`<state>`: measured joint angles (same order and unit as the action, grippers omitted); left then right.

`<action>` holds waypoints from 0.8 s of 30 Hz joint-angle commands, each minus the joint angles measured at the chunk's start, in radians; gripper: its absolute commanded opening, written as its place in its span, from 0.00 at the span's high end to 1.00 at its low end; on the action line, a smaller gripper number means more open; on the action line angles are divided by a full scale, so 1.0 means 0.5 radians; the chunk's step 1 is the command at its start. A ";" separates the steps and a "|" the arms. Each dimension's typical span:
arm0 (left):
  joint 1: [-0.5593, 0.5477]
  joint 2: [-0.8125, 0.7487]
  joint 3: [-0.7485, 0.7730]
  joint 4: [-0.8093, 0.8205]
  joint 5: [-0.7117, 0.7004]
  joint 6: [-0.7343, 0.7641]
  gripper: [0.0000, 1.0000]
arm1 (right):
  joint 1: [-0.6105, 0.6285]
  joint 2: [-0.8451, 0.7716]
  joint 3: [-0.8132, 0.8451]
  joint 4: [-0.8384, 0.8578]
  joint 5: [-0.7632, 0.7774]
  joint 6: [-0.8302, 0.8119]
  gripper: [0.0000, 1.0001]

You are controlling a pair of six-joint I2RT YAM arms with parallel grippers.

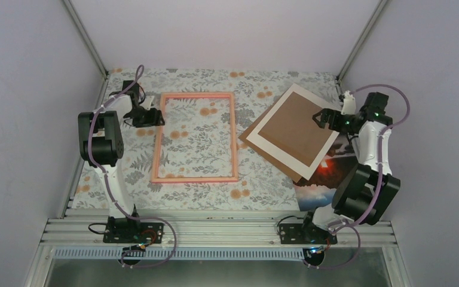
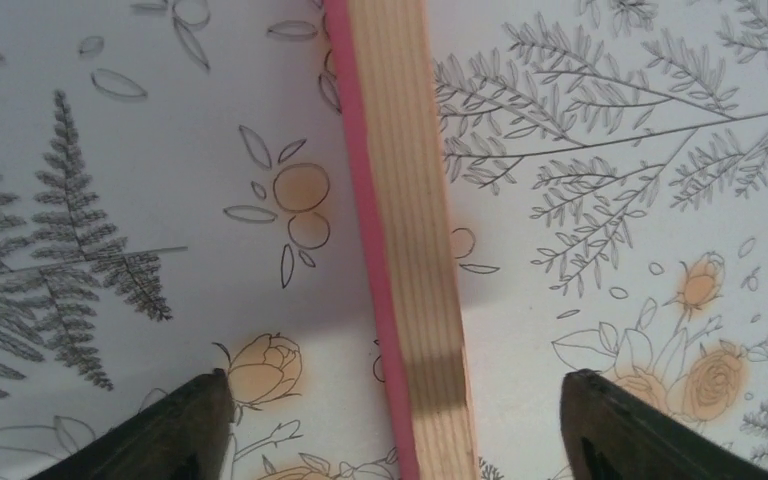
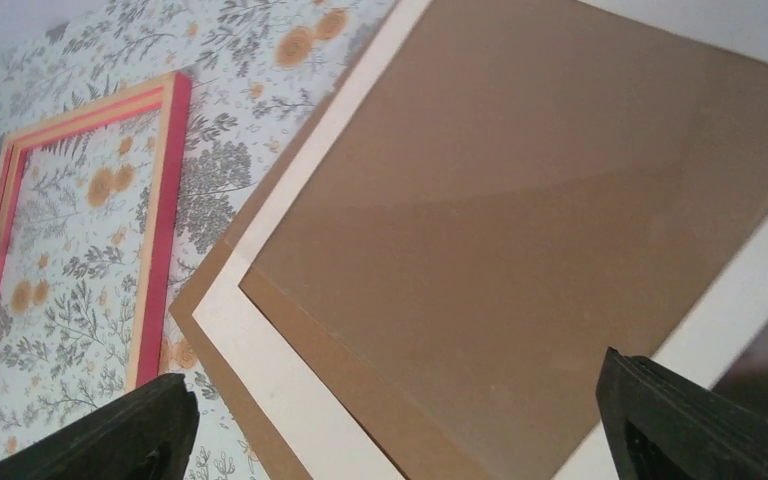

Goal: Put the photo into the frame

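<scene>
The pink frame [image 1: 234, 137] lies flat in the middle of the floral table; the pattern shows through it. My left gripper [image 1: 146, 116] is open and empty over the upper part of its left rail. In the left wrist view the rail [image 2: 400, 200], bare wood with a pink side, runs between my left gripper's [image 2: 395, 425] spread fingers [image 2: 175, 430], untouched. The photo [image 1: 321, 182] lies at the right front, mostly hidden under the brown board; a red glow and dark corner show. My right gripper [image 1: 323, 118] is open over the board and holds nothing; it also shows in the right wrist view [image 3: 400, 425].
A white border mat [image 1: 278, 156] lies tilted on the brown backing board [image 1: 296, 128], right of the frame; both show in the right wrist view as mat [image 3: 270, 370] and board [image 3: 520, 200]. The frame's right rail [image 3: 165, 200] is just beyond. Enclosure walls stand close on three sides.
</scene>
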<state>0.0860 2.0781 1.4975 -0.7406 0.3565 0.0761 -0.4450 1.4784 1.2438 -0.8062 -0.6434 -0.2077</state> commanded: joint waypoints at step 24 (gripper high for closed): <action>-1.169 0.273 0.791 0.480 0.643 0.244 0.30 | -0.622 0.516 -0.361 0.019 -0.551 0.040 0.29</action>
<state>-0.4328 2.0796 1.7477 -0.5293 0.5911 0.2646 -0.7391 1.6726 1.0534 -0.8196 -0.8658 -0.1661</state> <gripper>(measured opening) 0.742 0.722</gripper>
